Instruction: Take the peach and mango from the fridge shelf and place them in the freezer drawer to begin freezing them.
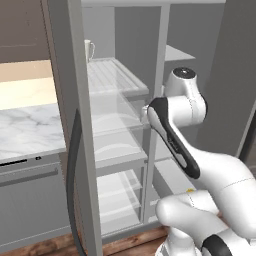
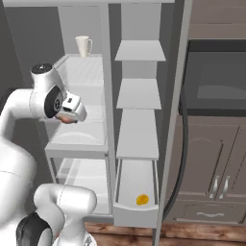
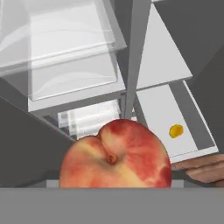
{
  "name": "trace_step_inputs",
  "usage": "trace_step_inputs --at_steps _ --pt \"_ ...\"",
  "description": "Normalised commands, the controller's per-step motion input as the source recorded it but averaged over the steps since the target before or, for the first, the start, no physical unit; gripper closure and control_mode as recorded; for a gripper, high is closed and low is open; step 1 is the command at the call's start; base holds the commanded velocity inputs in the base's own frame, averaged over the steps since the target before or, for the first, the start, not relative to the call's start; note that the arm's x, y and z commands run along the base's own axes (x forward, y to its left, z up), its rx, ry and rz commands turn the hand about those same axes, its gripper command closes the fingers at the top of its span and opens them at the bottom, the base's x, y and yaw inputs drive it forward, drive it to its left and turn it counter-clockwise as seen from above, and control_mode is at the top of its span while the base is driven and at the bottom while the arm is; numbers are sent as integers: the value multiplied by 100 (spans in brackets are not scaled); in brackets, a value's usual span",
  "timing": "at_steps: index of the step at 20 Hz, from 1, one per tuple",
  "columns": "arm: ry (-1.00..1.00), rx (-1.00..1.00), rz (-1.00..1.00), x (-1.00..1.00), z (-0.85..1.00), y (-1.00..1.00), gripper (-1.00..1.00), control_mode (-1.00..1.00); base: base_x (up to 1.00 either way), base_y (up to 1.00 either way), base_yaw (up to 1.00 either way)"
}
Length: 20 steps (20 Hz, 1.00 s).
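The peach (image 3: pixel 116 157) is red-pink with a paler blush and looms large at the bottom of the hand view, hiding the fingertips. My gripper (image 2: pixel 71 115) is shut on it in front of the fridge's left column, level with the middle shelves; a sliver of the peach (image 2: pixel 64 118) shows under the hand. The mango (image 2: pixel 142 199) lies in the open freezer drawer (image 2: pixel 137 211) at the lower right, and the hand view shows the mango (image 3: pixel 176 130) on the floor of the drawer (image 3: pixel 194 116). The ridged fridge shelf (image 2: pixel 84 67) sits above the hand.
A white mug (image 2: pixel 83 45) stands at the back of the ridged shelf. Translucent shelves (image 1: pixel 117 145) stack below it. A vertical divider (image 2: pixel 110 96) splits the fridge; narrow shelves (image 2: pixel 139 91) fill the right column. The open door (image 1: pixel 70 125) stands at the left, with a marble counter (image 1: pixel 25 130) beyond it.
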Motion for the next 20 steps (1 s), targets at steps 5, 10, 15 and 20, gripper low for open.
trace_step_inputs --at_steps 5,10,15,20 --pt "52 -2 -28 -66 -17 -76 100 -100 0 0 0" --pt "40 0 -32 14 -11 -100 100 -100 0 0 0" --pt "27 -2 -20 62 -32 -86 100 -100 0 0 0" --pt "-2 -1 0 18 -15 -21 100 -100 0 0 0"
